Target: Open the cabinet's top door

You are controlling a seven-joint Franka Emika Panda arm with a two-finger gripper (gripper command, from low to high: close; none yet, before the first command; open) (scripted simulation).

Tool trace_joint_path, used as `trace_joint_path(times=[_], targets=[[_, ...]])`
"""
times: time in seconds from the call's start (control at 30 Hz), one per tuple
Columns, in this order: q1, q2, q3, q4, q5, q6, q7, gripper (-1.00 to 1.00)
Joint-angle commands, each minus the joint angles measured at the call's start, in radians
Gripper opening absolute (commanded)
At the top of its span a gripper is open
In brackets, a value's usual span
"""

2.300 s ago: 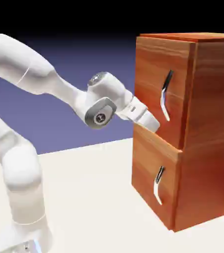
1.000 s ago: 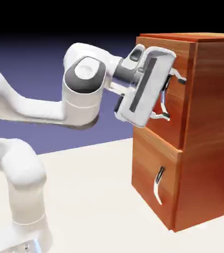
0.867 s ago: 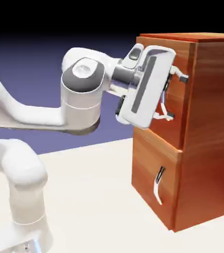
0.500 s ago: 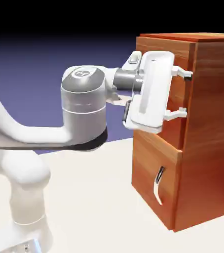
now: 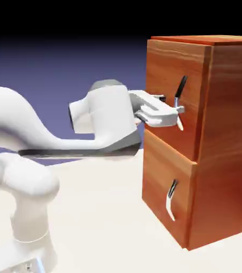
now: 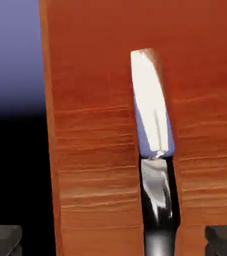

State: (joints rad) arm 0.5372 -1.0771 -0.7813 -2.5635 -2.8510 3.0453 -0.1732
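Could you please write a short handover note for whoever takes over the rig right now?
Claw: open, nothing held, fingertips wide apart with the upper handle running between their lines of reach; I can't tell how near it is.
Cabinet: upright beside the arm; top door shut, lower door shut too, its own handle free.
Done: claw brought up to the top door.
Left: close on the upper handle, then pull the top door open.
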Motion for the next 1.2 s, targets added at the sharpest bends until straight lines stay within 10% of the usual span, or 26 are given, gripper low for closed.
trace_joint_path(times=[0.0,0.13,0.17,1.17], targets=[[0.036,0.023,-0.018,0.022,-0.007,-0.017,0.005,0.0],[0.164,0.103,-0.082,0.097,-0.031,-0.077,0.022,0.0],[0.164,0.103,-0.082,0.097,-0.031,-0.077,0.022,-1.0],[-0.675,-0.233,0.772,-0.394,1.055,-0.246,-0.383,-1.0]])
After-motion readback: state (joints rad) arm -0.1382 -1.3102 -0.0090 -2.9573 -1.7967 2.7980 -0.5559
